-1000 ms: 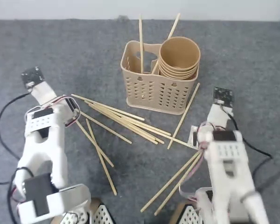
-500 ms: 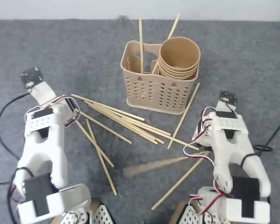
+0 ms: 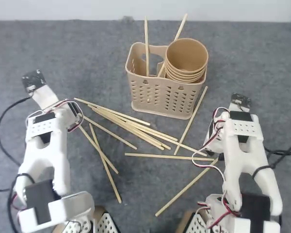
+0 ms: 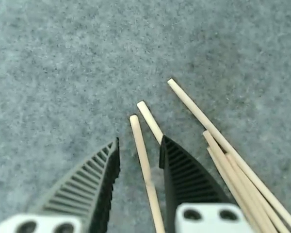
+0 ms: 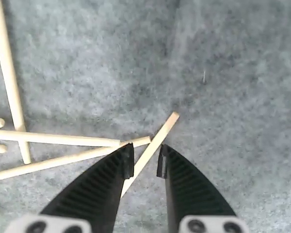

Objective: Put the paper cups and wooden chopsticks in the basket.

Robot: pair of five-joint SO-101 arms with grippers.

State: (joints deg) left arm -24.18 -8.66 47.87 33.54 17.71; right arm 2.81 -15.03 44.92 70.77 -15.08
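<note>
The right gripper (image 5: 144, 158) sits low over the grey carpet (image 3: 87, 53). Its jaws are narrowly parted and straddle the upper end of one pale wooden chopstick (image 5: 161, 130), which lies aslant. A sliver of carpet shows beside the stick, so no pinch is judged to be made yet. The left gripper (image 4: 139, 150) is likewise low, with its jaws spread wider. The tip of a second chopstick (image 4: 137, 137) lies between them, and another stick's tip passes under one jaw.

Task items:
- **Cups:** the stack of brown paper cups (image 3: 186, 58) sits in the right compartment of the beige perforated plastic basket (image 3: 160, 94).
- **Sticks in the basket:** two standing chopsticks (image 3: 146, 43) rise out of the basket beside the cups.
- **Sticks still out:** the loose spread of chopsticks (image 3: 131, 124) lies on the carpet in front of the basket, between the two arms. Several cross one another, and one ends near the basket's right corner.

Step in hand, as judged: the cups are done and collection of the sticks is under way. Each arm is lined up on a stick at its own side.

The next move calls for closing the jaws squarely on the straddled stick and lifting it clear of its neighbours. A thin stick held near its end may pivot or roll, so the hold must be firm. The stick should then be carried over the rim and dropped end-down into the free compartment, clear of the cups and the standing sticks.
</note>
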